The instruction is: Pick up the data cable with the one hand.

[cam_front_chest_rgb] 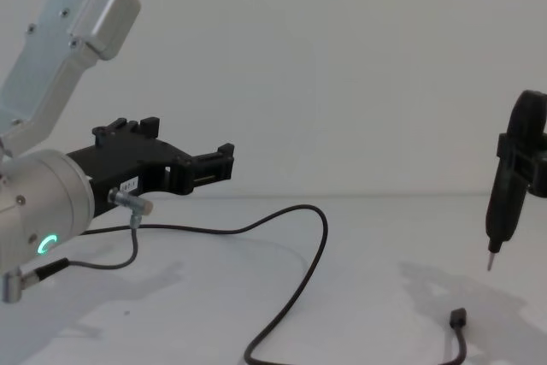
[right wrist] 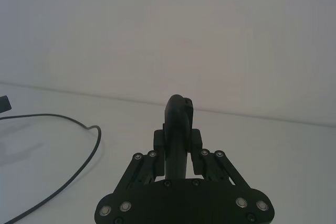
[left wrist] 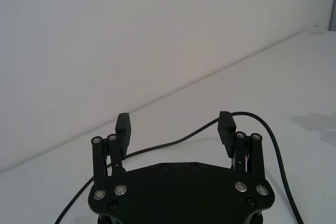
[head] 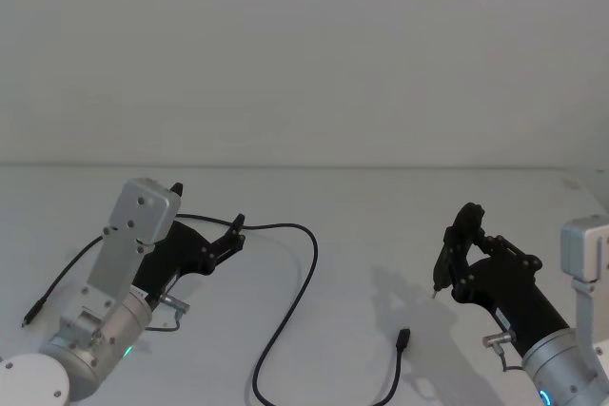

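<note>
The left hand (head: 207, 203) is hovering just above the white table (head: 362, 197) on the robot's left side, reaching forward and staying about level. Its two black fingers (left wrist: 123, 123) are standing wide apart and gripping nothing. The data cable (head: 315, 254) is lying flat on the table: one stretch is running under the gap between those spread fingers, and from the side it is sitting lower than the fingertips and not touching them. From there the cord is arching away towards the middle of the table, bending back in a long curve towards the robot, then looping round near the front edge and rising to end in a small black plug (head: 403, 338). The other end (head: 29, 316) is trailing out past the left arm, far to the left. A short grey wire (cam_front_chest_rgb: 132, 245) with a metal connector is hanging from the left wrist, apart from the cord.

The right hand (head: 463, 240) is waiting on the right side, clamping a pen-shaped screwdriver (cam_front_chest_rgb: 500, 203) whose tip is pointing down above the table, near the plug but not touching it
</note>
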### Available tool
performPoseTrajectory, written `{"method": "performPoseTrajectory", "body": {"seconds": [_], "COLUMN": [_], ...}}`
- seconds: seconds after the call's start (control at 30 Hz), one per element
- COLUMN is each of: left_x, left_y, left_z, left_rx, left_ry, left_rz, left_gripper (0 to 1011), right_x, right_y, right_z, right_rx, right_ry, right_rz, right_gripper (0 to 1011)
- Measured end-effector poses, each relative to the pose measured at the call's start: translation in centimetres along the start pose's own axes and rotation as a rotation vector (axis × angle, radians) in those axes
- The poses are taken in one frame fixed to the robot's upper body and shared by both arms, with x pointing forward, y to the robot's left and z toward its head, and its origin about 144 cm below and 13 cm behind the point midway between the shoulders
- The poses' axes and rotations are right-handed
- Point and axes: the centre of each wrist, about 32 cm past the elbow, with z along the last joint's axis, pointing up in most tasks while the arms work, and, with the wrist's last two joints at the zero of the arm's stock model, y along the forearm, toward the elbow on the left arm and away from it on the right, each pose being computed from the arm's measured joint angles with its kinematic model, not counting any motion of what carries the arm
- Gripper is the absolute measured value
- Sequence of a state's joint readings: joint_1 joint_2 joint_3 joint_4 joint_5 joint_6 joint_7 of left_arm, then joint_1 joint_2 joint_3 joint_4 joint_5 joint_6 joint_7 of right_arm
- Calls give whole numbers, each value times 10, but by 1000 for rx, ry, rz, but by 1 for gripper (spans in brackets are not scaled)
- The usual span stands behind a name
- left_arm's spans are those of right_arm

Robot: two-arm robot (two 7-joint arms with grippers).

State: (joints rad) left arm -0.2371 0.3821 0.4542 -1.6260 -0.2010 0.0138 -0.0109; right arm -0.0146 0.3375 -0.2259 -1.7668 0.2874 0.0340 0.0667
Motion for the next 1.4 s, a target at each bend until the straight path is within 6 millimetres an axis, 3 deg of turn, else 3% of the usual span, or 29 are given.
{"method": "performPoseTrajectory", "body": {"seconds": [0.63, 1.4], "left_x": [2, 18], "left_y": [0, 25], "left_z": [1, 18], "left_rx": [11, 51], "left_ry": [-8, -25], "left_rz": [-48, -368], "left_gripper": [1001, 1001], "right_x": [0, 0], "right_y": [0, 0], "right_z": [0, 0], "right_rx": [0, 0], "right_ry": [0, 0], "right_rz": [0, 0], "right_gripper": [279, 279]}}
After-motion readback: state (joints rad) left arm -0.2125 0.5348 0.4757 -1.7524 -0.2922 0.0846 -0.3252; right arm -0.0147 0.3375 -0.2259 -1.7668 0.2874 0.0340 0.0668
